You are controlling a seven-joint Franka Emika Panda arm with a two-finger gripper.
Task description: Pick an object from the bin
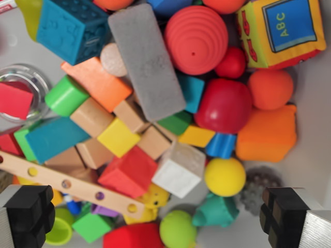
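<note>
Looking straight down into a packed bin (315,134) of toys. Gripper (155,217) spread wide, nothing held, black fingers (28,214) poking in at the bottom corners of the wrist view, still above the pile by the look of it.

Plenty to choose from. Right between the fingers: white block (180,170), red block (128,173), yellow ball (224,176), green ball (177,230) lower down, and a wooden strip with holes (67,185) slanting across the wrist view's left. Grey foam brick (147,59) and the big ribbed red ball (196,39) further up.

Best bet, probably: the yellow ball or the white block. Both sitting on top, nothing lying over them. Worth avoiding the wooden strip, since it crosses over other pieces and would likely drag stuff along.

For a clean grab: centre over the chosen piece first, then drop straight down so each finger lands in a gap, not on a neighbour. With the block, better to turn the wrist to square up with its flat sides. With the ball, close across the widest part, else likely to squirt out.
</note>
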